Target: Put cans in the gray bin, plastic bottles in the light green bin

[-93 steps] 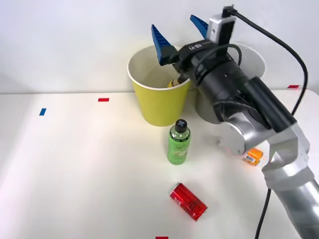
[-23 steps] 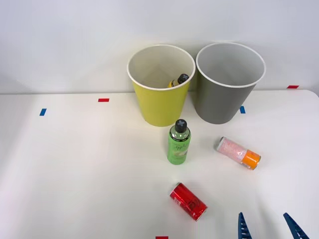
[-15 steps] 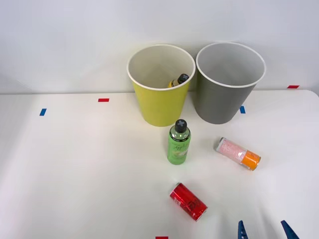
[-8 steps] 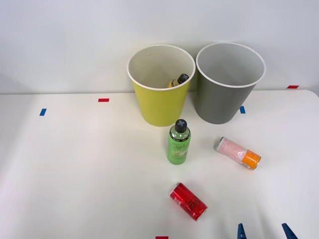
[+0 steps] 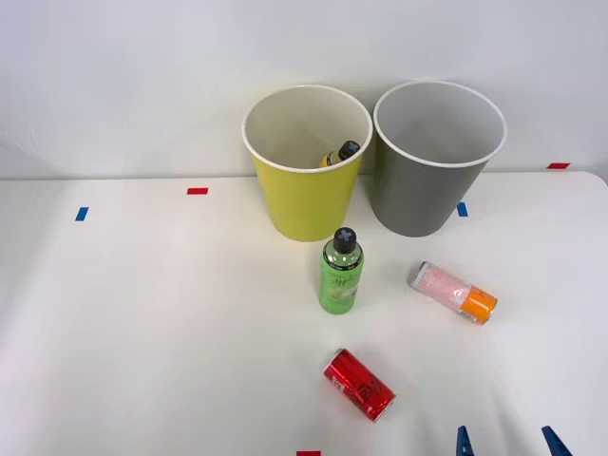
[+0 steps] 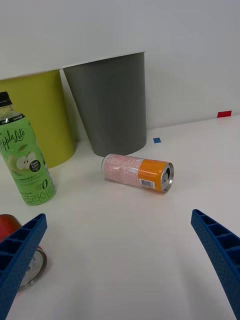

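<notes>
The light green bin (image 5: 306, 180) and the gray bin (image 5: 432, 180) stand side by side at the back of the table. A yellow-orange bottle's black cap (image 5: 347, 150) pokes up inside the light green bin. The green bottle (image 5: 341, 273) stands upright in front of that bin. The pink can with the orange end (image 5: 453, 292) lies on its side to the bottle's right, and the red can (image 5: 359, 384) lies nearer the front edge. My right gripper (image 5: 508, 445) is open at the front right, in front of both cans; its blue fingers (image 6: 220, 250) frame the pink can (image 6: 137, 172), the green bottle (image 6: 25, 157) and the red can (image 6: 15, 245).
Small red and blue tape marks dot the white table (image 5: 142, 313), among them a red one (image 5: 197, 191) at the back left and a blue one (image 5: 81, 214) further left. A pale wall rises just behind the bins.
Six seconds ago my arm hung over the bins with open fingers; it has since withdrawn to the front right. Over the last second the fingertips shifted very slightly to the right.
</notes>
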### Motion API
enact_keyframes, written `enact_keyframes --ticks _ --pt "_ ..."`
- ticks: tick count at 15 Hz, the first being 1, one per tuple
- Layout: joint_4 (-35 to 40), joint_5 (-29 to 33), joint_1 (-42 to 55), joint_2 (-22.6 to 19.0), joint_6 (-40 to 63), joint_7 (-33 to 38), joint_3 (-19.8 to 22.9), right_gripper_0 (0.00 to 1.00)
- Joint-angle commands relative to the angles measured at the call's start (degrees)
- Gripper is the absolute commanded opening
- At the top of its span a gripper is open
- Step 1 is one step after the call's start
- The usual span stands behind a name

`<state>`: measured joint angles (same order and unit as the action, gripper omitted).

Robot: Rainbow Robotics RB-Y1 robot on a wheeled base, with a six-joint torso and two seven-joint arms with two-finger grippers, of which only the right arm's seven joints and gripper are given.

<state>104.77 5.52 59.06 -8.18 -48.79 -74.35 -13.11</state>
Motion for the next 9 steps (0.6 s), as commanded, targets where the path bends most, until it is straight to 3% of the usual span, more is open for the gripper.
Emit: enact_keyframes --ticks 1,9 --pt "0.0 0.0 0.0 0.0 0.0 0.0 0.0 1.00" --pt "0.0 0.0 0.0 0.0 0.0 0.0 0.0 1.00"
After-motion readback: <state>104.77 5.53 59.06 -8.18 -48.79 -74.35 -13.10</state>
